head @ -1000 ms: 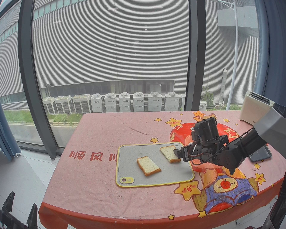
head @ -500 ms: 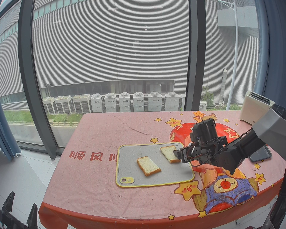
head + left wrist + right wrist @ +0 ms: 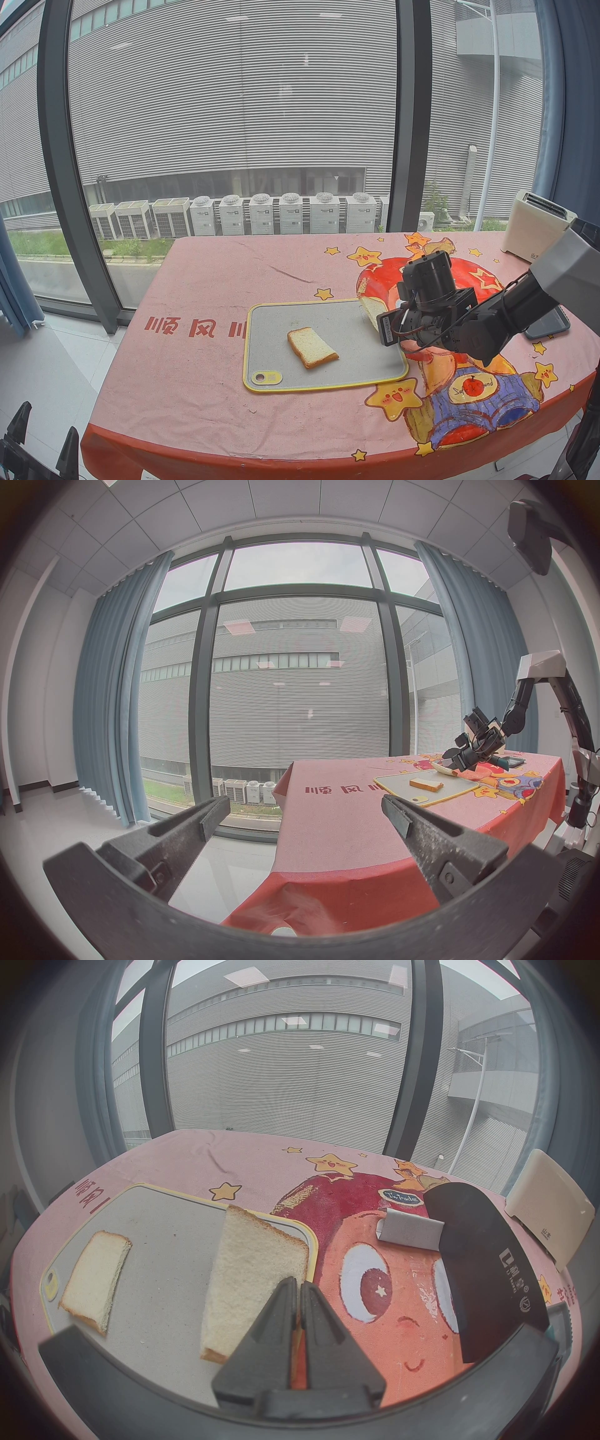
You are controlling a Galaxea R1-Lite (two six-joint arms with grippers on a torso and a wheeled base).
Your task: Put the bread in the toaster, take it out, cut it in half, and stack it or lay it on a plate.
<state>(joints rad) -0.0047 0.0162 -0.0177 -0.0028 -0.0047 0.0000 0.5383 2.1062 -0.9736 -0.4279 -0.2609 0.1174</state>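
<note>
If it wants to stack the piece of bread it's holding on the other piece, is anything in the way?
Nothing visible is. The right gripper holds one bread half at the right end of the cutting board; only bare board lies between it and the other half, which lies flat.

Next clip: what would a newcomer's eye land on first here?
The right gripper, shut on a half slice of bread, holds it tilted over the right end of the grey cutting board. The other half slice lies flat mid-board, and a white toaster stands at the far right.
</note>
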